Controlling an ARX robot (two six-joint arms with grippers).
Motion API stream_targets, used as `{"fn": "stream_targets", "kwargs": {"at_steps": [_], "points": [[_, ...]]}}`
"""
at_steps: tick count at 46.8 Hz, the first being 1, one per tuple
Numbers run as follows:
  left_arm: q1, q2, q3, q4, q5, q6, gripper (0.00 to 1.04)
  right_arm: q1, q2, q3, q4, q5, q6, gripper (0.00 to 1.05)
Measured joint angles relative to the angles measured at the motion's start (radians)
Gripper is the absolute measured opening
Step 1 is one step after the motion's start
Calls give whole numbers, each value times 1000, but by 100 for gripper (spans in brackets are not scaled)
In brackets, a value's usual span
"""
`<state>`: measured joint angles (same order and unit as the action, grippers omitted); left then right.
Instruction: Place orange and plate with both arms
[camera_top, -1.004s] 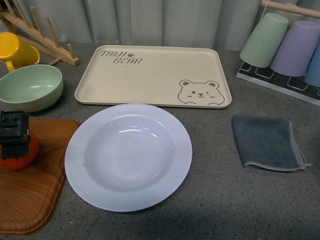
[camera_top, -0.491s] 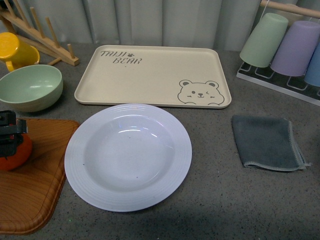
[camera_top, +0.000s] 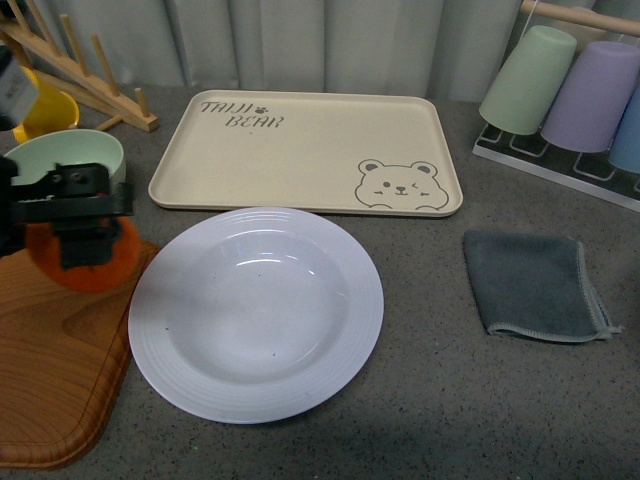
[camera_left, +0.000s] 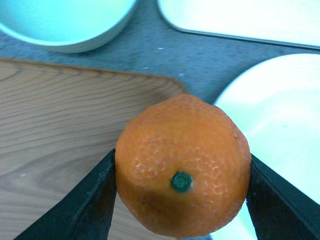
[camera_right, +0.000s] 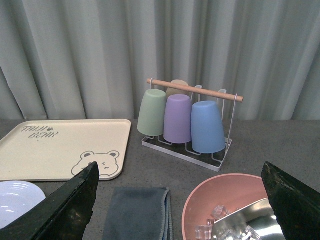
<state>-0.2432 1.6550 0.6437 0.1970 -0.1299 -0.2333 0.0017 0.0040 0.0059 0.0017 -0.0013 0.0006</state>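
Grey table (camera_top: 430, 420), plate (camera_top: 256, 315), tray (camera_top: 300, 150), cloth (camera_top: 535, 285), bowl (camera_top: 55, 150), board (camera_top: 50, 370)

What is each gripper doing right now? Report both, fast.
Left gripper: shut on the orange.
Right gripper: open, holding nothing.

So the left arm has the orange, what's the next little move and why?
Probably swing the orange right, over the plate: the left fingers grip it, but it hangs above the corner of the wooden board, only at the plate's rim.
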Motion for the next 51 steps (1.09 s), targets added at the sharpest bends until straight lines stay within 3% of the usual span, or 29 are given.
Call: {"fn": "stream_targets", "kwargs": {"at_steps": [8,22,42,51], "points": [[-116,41,38,-6,-4,-57,65,0,0,0,0,0,0,95],[-243,135,92,-7,-24,-90,65,0,0,0,0,0,0,95],[-283,256,134,19,-31,-110,65,0,0,0,0,0,0,95],[-280,263,141,20,-35,-111,92,0,0,0,0,0,0,95]]}}
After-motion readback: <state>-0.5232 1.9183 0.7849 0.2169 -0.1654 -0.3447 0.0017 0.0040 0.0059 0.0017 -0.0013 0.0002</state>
